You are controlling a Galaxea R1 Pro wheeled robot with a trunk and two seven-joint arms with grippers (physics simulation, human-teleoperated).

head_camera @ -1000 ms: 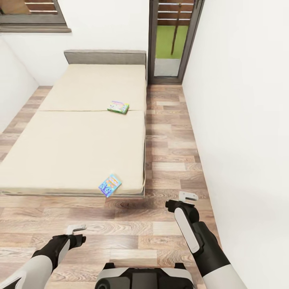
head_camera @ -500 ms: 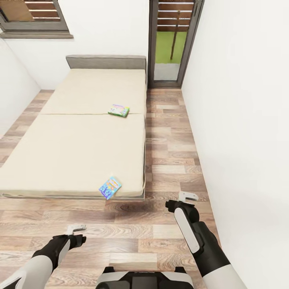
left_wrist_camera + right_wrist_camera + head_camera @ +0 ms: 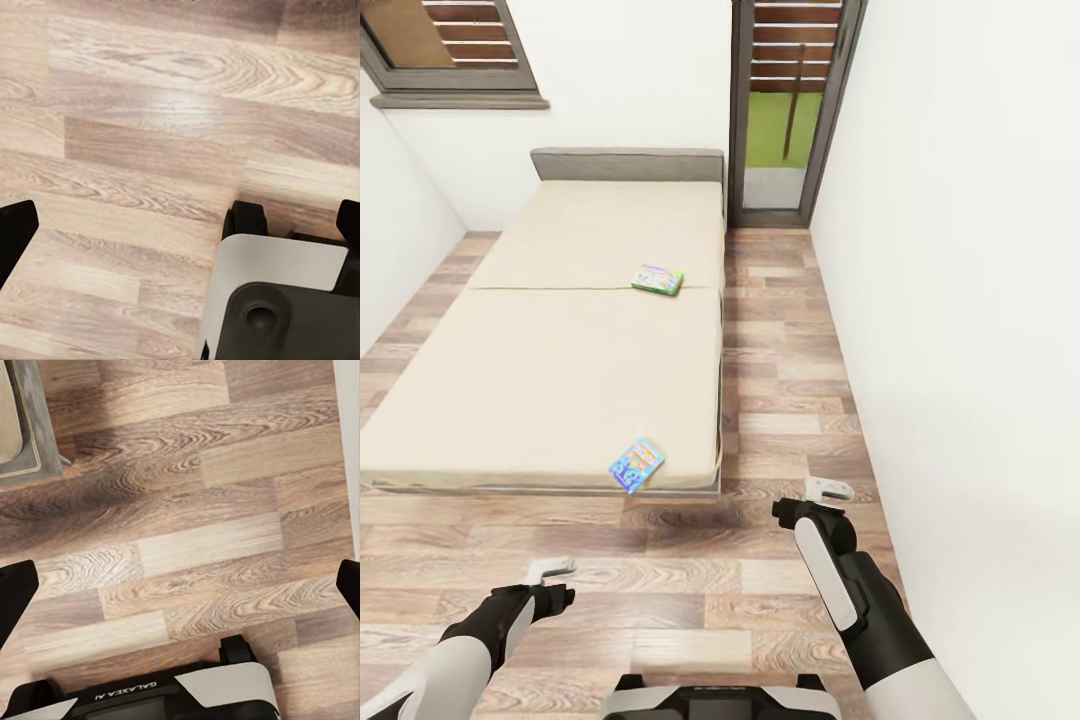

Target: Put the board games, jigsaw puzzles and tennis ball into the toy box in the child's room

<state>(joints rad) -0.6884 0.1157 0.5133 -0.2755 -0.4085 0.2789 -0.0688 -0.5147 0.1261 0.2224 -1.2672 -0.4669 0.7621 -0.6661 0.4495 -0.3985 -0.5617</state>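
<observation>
While we face the bed [image 3: 560,380] across the wood floor [image 3: 780,400], two board games lie on it: a blue one [image 3: 636,463] at the near edge, a green one [image 3: 658,279] further up. Our left gripper [image 3: 550,570] and right gripper [image 3: 826,491] hover over the planks, jaws spread wide, grasping nothing.

Ahead of your right end effector [image 3: 827,490], bare wood floor [image 3: 780,400] runs between the bed [image 3: 560,380] and the white wall [image 3: 960,300]. Your left end effector [image 3: 550,568] faces the floor in front of the bed's foot edge.
</observation>
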